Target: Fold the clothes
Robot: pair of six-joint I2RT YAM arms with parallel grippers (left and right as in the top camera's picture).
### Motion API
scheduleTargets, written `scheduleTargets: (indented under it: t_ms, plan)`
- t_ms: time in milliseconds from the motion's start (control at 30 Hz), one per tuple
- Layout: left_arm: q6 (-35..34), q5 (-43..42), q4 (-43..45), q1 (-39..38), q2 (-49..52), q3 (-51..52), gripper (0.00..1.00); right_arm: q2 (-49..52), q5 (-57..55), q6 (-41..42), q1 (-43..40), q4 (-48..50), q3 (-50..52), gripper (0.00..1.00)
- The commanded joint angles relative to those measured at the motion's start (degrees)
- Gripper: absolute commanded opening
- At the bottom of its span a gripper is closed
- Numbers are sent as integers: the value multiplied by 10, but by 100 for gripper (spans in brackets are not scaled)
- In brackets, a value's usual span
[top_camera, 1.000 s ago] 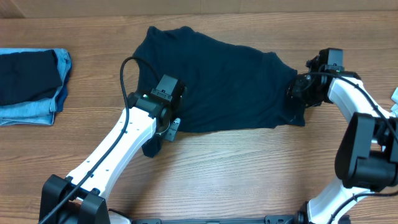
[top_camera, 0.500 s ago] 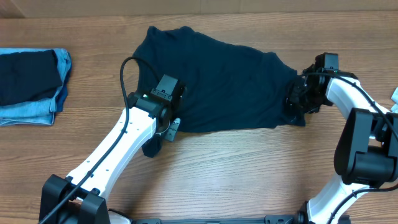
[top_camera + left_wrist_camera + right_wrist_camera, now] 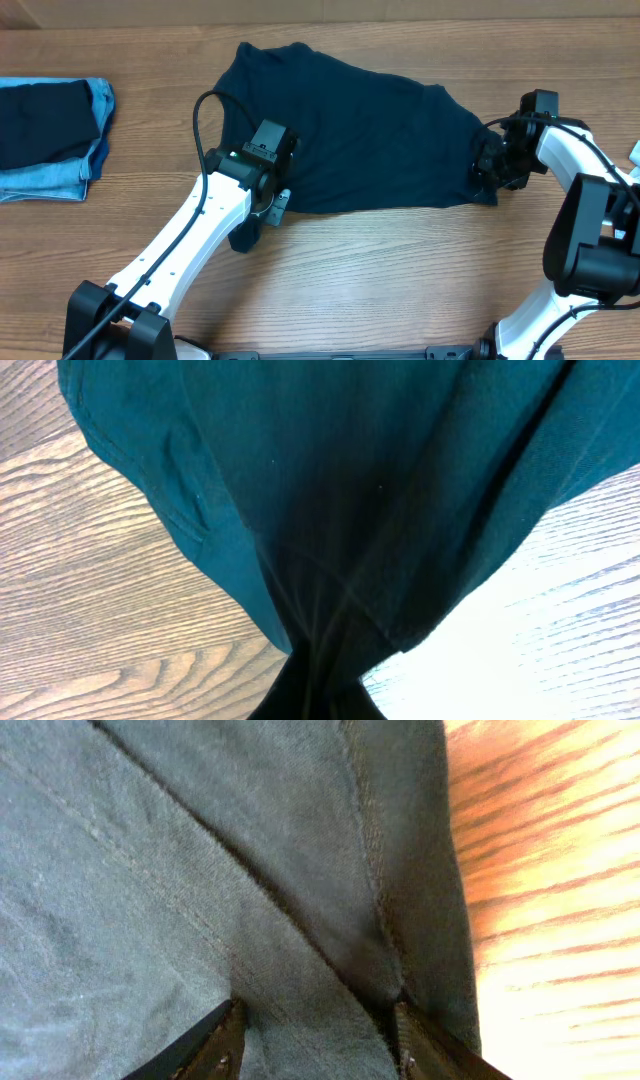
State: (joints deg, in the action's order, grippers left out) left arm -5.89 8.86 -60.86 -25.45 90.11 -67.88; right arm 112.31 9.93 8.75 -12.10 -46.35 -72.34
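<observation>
A dark navy shirt (image 3: 360, 130) lies spread on the wooden table (image 3: 400, 270), rumpled at its right end. My left gripper (image 3: 278, 200) is at the shirt's lower left hem and is shut on it. In the left wrist view the shirt (image 3: 350, 480) bunches into a dark twist where the left gripper (image 3: 320, 700) pinches it, and the cloth hides the fingers. My right gripper (image 3: 492, 165) is pressed onto the shirt's right edge. In the right wrist view its fingers (image 3: 218, 1045) stand apart with the shirt (image 3: 150, 870) lying between them.
A folded pile (image 3: 45, 130) of dark navy cloth on light blue denim sits at the table's far left. A small white thing (image 3: 634, 152) shows at the right edge. Bare wood lies in front of the shirt between the two arms.
My right gripper has shifted slightly toward the near side of the table along the shirt's right edge and its jaws have narrowed a little. The left arm has not moved.
</observation>
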Motion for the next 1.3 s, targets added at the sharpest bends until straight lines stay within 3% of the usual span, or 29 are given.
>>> scheduleTargets:
  t_ms: [0, 133, 600, 833, 1067, 1267]
  plan:
    - [-3, 6, 1, 4, -2, -6, 5, 0, 17, -2, 10, -16, -7, 40]
    - [-3, 6, 1, 4, -2, -6, 5, -1, 17, 2, 10, -35, -7, 29]
    - [-3, 5, 2, 4, -2, -6, 5, -71, 9, 14, 7, -39, -19, 28]
    - [-3, 5, 2, 4, -2, -6, 6, -77, 33, 22, 8, -46, -19, 21]
    - [-3, 5, 2, 4, -2, -6, 6, -77, 32, 21, 8, -51, -19, 5]
    - [-3, 5, 2, 4, -2, -6, 6, -79, 24, 21, 6, -58, -20, 4]
